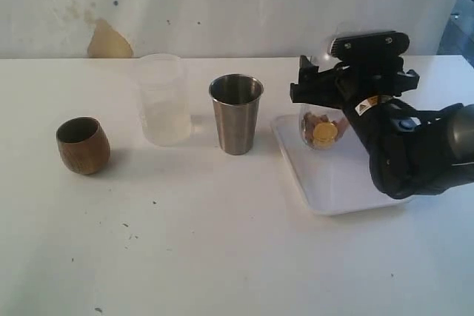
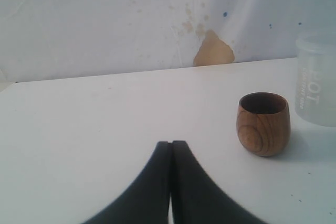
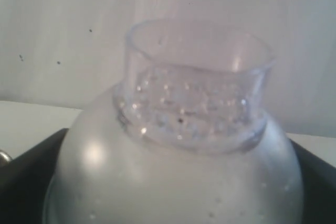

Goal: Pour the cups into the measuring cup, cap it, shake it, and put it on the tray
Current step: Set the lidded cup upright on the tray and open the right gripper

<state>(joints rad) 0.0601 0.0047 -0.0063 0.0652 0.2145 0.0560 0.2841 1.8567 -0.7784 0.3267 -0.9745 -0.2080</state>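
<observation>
The clear measuring cup (image 1: 324, 129) holds yellow and brown pieces and stands upright over the far end of the white tray (image 1: 333, 183). My right gripper (image 1: 320, 98) is shut on its top. In the right wrist view the clear dome lid (image 3: 178, 145) with its short neck fills the frame between the dark fingers (image 3: 26, 177). I cannot tell whether the cup's base touches the tray. The brown wooden cup (image 1: 83, 146) (image 2: 263, 124) stands at the left. The steel tumbler (image 1: 236, 114) stands upright mid-table. My left gripper (image 2: 171, 144) is shut on nothing, short of the wooden cup.
A frosted translucent plastic cup (image 1: 164, 100) (image 2: 316, 80) stands between the wooden cup and the tumbler, towards the back. The right arm (image 1: 415, 146) lies over the tray's right side. A stained wall runs behind the table.
</observation>
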